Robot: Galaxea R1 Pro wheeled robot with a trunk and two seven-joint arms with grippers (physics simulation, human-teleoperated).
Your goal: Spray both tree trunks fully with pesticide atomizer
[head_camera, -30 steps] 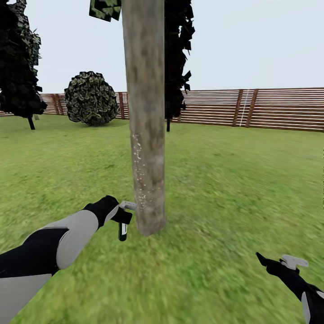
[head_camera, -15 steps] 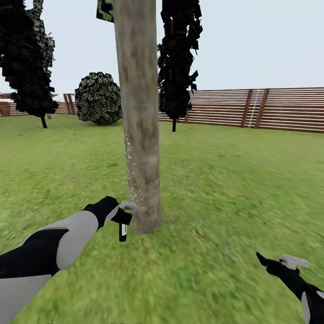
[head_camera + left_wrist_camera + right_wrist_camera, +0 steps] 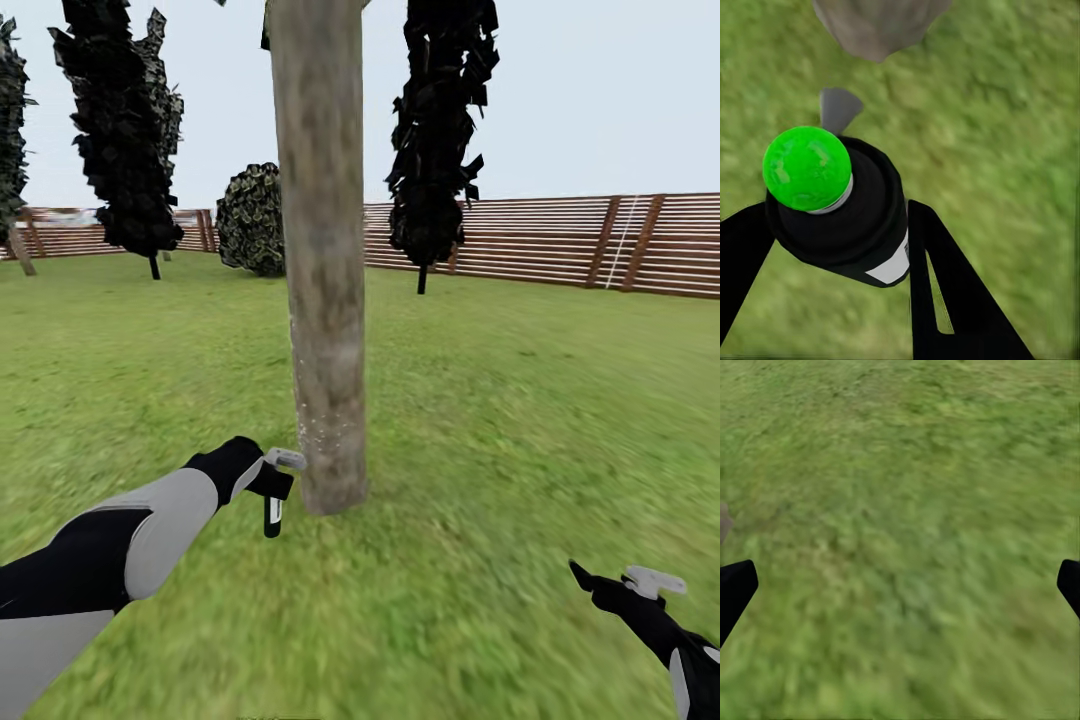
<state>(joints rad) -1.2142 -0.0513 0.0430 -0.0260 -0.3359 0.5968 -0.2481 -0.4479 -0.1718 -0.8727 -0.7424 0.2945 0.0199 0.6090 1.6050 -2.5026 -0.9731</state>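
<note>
The robot is at the spraying step: its left claw [image 3: 268, 478] is clamped on the pesticide atomizer [image 3: 273, 505], which hangs dark and upright just beside the foot of the tree trunk [image 3: 322, 260], with the small grey nozzle under its green top pointed toward the bark across a gap. In the left wrist view the bottle [image 3: 844, 217] sits between the two black fingers [image 3: 949, 292], its white label turned toward one finger, and the base of the trunk stands just beyond the nozzle. Small pale specks show on the lower part of the trunk near the nozzle; the bark higher up looks bare, so this tree is probably not yet covered. The next move most likely calls for lifting the nozzle along the trunk and working round its other sides, while the bottle is kept aimed at the bark. The right claw [image 3: 612, 588] hangs low, well apart from the trunk, with its fingers spread and nothing between them. The floor [image 3: 520, 420] is a blurry green lawn, flat all around the trunk. Beyond the trunk stand black conifers [image 3: 440, 130], a round dark bush [image 3: 252, 220] and a brown slatted fence [image 3: 560, 245] under a pale sky.
</note>
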